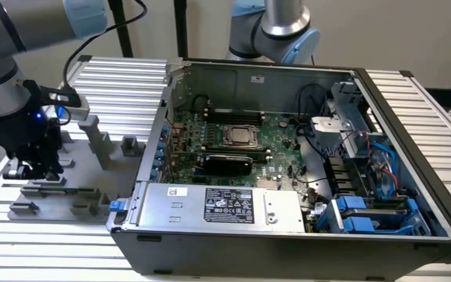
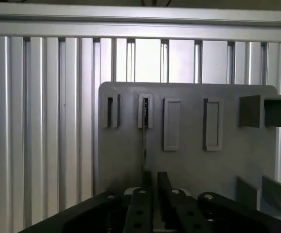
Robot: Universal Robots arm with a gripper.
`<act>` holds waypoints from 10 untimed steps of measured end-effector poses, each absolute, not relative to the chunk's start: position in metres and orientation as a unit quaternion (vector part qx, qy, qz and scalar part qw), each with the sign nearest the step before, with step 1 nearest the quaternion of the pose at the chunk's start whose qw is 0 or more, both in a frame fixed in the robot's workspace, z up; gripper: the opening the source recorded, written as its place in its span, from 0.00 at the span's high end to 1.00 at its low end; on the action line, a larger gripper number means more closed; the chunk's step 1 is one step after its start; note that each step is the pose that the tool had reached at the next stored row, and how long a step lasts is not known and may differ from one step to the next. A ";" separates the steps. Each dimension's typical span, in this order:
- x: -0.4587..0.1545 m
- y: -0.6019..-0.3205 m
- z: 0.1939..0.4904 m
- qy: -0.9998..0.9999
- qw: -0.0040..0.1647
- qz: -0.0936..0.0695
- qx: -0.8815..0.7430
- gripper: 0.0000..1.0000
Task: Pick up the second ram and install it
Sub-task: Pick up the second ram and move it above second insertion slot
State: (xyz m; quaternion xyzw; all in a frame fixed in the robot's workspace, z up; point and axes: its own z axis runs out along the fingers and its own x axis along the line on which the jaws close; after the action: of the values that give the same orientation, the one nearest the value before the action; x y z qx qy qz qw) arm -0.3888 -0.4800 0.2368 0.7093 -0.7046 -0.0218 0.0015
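Observation:
The second ram (image 1: pixel 61 191) is a thin green stick standing on edge in a slotted grey fixture plate (image 1: pixel 84 170) at the exterior view's left. My gripper (image 1: pixel 31 173) hangs low right over the stick's end nearest that left edge. In the wrist view the ram (image 2: pixel 144 136) appears edge-on as a thin line, running from a slot in the plate (image 2: pixel 189 165) down to my gripper (image 2: pixel 155 177). I cannot tell whether the gripper is touching the ram.
An open computer case (image 1: pixel 288 70) lies right of the fixture, with the green motherboard (image 1: pixel 276 138) and its silver socket (image 1: pixel 239 136) inside. A grey power supply (image 1: pixel 218 205) fills its near side. Upright posts (image 1: pixel 96 138) stand on the fixture. A second arm (image 1: pixel 276 26) stands behind the case.

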 end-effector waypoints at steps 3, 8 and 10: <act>-0.389 -0.482 0.233 -0.703 0.002 -0.022 0.711 0.00; -0.389 -0.485 0.225 -0.703 0.002 -0.022 0.711 0.00; -0.389 -0.486 0.222 -0.703 0.002 -0.022 0.711 0.00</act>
State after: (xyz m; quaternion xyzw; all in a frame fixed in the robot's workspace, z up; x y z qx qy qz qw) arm -0.3888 -0.4858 0.2219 0.7105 -0.7033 -0.0219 0.0016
